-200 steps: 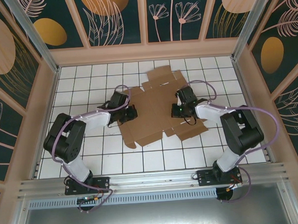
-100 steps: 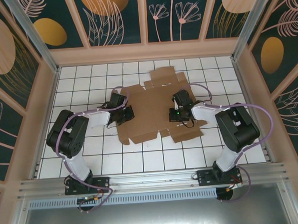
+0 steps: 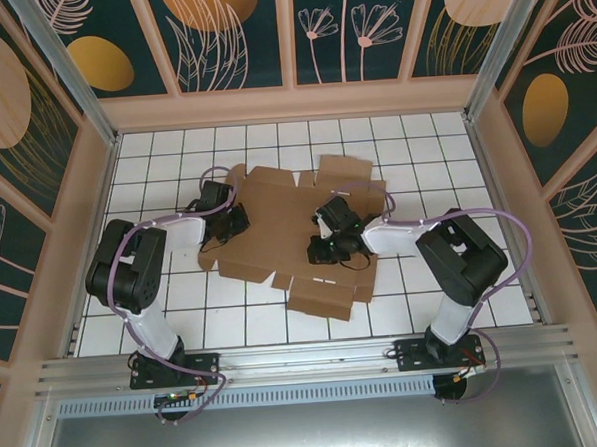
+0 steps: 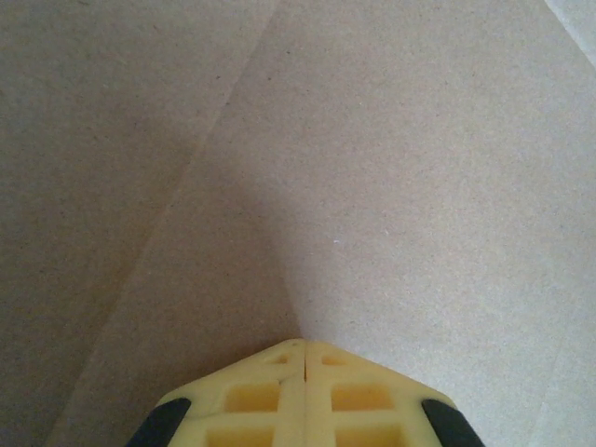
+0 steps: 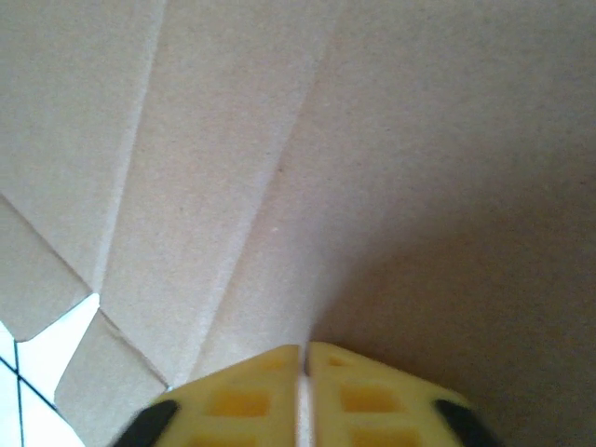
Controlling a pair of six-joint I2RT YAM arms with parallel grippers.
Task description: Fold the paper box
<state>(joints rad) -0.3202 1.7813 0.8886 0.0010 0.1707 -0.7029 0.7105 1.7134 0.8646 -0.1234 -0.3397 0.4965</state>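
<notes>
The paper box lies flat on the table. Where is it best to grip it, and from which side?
Probably the near flap of the paper box, approached low from the near side: the box lies flat, and this flap juts out past the rest, with a free edge to pinch.

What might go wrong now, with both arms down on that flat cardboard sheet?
The paper box lies unfolded on the tiled table. With both jaws shut and nothing gripped, it may slide or spin instead of folding. In the wrist views the jaw tips sit beside the creases, not on them, so a panel may buckle off-line.
</notes>
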